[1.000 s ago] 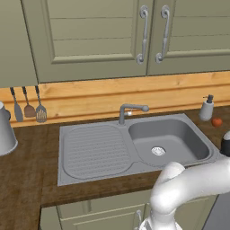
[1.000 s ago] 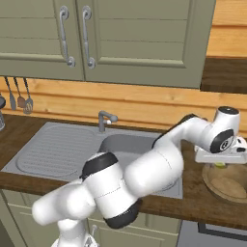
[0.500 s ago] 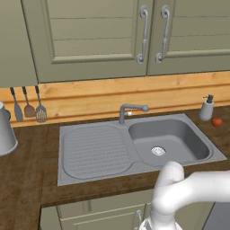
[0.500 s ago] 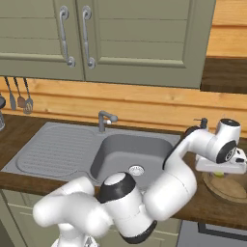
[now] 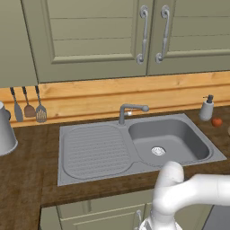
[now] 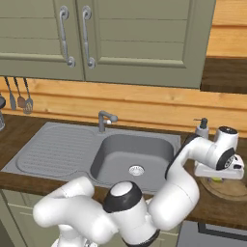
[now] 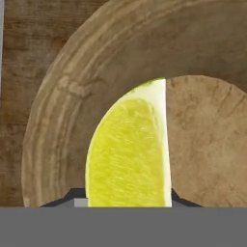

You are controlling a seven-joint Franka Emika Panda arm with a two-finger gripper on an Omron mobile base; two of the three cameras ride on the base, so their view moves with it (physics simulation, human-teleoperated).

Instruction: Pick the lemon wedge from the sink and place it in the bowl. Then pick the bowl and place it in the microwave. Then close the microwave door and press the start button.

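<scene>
My gripper (image 7: pixel 128 198) is shut on the lemon wedge (image 7: pixel 130 154), bright yellow with its pale cut face toward the camera. Right beneath it lies the wooden bowl (image 7: pixel 58 120), and the wedge hangs over the bowl's inside. In the right base view the hand (image 6: pixel 219 169) sits low over the bowl (image 6: pixel 234 190), on the counter to the right of the sink (image 6: pixel 130 154). The grey sink basin (image 5: pixel 170 141) holds nothing. The microwave and its door are out of view.
A soap dispenser (image 6: pixel 201 128) stands behind the bowl by the wall, with a small red fruit (image 5: pixel 217 121) near it. The faucet (image 5: pixel 130 110) rises behind the basin. Utensils (image 5: pixel 28 108) hang at the left above a grey canister (image 5: pixel 4 130). Cabinets hang overhead.
The hand has come down toward the bowl with the lemon wedge still gripped, and the arm has folded lower in front of the sink.
</scene>
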